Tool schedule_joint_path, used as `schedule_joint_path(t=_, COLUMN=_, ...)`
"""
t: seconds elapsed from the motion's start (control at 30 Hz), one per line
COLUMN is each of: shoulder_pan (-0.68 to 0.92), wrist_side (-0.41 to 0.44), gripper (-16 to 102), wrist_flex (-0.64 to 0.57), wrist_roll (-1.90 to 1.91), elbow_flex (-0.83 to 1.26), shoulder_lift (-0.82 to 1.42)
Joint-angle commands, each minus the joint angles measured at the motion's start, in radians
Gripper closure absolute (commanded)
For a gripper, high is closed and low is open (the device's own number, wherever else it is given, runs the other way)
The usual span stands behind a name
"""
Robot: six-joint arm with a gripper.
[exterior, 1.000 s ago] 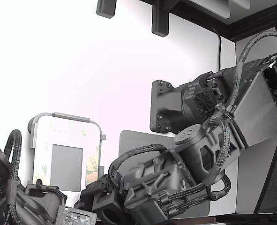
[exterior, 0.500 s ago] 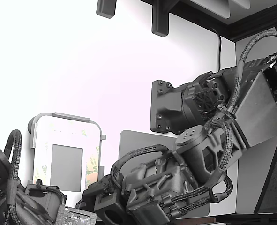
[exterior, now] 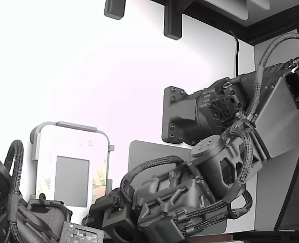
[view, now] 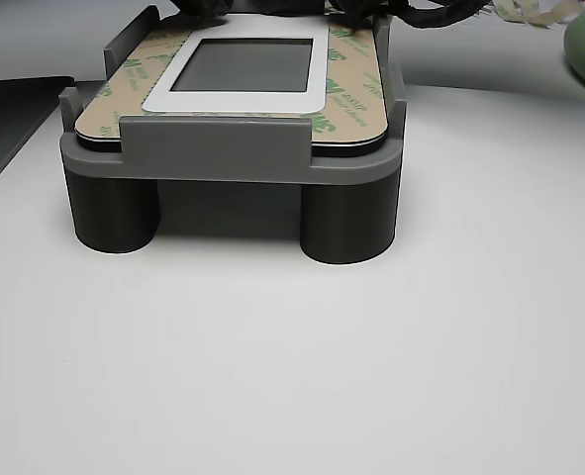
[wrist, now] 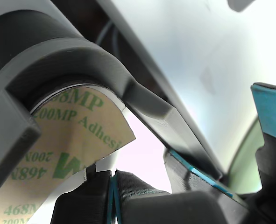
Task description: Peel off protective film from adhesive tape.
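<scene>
Where the exterior view opens, shows a white table point(exterior: 88, 76) under everything. Finds next a dark arm point(exterior: 230, 131) filling that view's right, bent down toward the near edge. Notes a grey holder point(view: 213, 148) on two round legs, carrying a white panel point(exterior: 71, 139) with a grey square point(exterior: 72, 180) at its middle. Places the protective film point(exterior: 103, 181) along the panel's edge on the exterior view's right, lying flat, pale yellow with green print and an orange tinge toward its near end; keeps the adhesive tape out of sight beneath it. Sets the gripper point(exterior: 101, 212) just beside the near end of that strip. Brings the film's rounded corner up close in the wrist view, against the holder's wall, with dark fingers point(wrist: 138, 191) meeting on a blue seam just beside its edge. Cannot tell whether pinched on the film or merely pressed together.
</scene>
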Motion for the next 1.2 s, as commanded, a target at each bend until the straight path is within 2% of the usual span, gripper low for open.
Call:
schedule_joint_path(t=0.0, shoulder_pan=-0.008, wrist_side=0.003, gripper=97, wrist_flex=0.000, wrist_roll=-0.002, elbow_flex=-0.025, shoulder_lift=0.032)
schedule_joint_path(t=1.17, shoulder_pan=-0.003, wrist_side=-0.003, gripper=97, wrist_flex=-0.041, wrist_roll=0.018, elbow_flex=0.032, shoulder_lift=0.064)
